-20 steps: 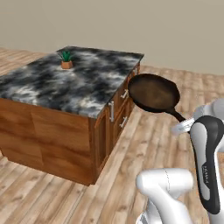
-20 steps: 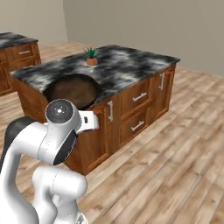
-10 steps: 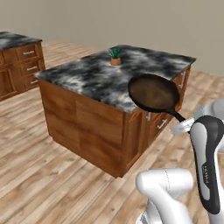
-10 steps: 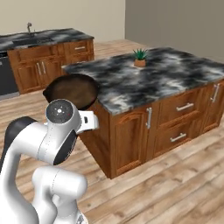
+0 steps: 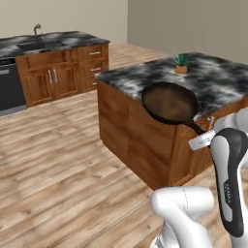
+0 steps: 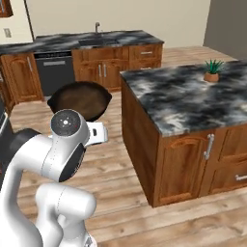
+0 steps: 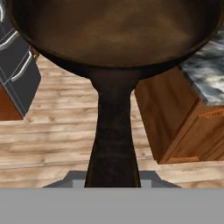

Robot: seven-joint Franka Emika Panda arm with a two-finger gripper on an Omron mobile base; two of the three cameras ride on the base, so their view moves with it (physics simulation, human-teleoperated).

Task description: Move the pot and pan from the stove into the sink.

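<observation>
The pan (image 5: 169, 102), a shallow dark-brown skillet with a black rim, hangs in the air beside the kitchen island. My gripper (image 5: 203, 139) is shut on the end of its long black handle. In the right base view the pan (image 6: 79, 99) sits just above my gripper (image 6: 99, 132). The hand view looks along the handle into the pan (image 7: 113, 26). The sink (image 5: 41, 46) with its slim faucet (image 5: 36, 29) lies in the far counter; the right base view shows the sink (image 6: 94, 42) at the back. The pot and the stove are out of view.
A marble-topped wooden island (image 5: 218, 82) (image 6: 188, 96) stands close on the right and carries a small potted plant (image 5: 181, 63) (image 6: 211, 71). A dark dishwasher (image 6: 55, 72) (image 5: 9, 87) sits in the far cabinets. Open wooden floor (image 5: 58, 160) lies between me and the sink counter.
Both base views have swung: the island has slid to the right and the far counter with the sink has come into sight. The pan stays gripped in the same pose.
</observation>
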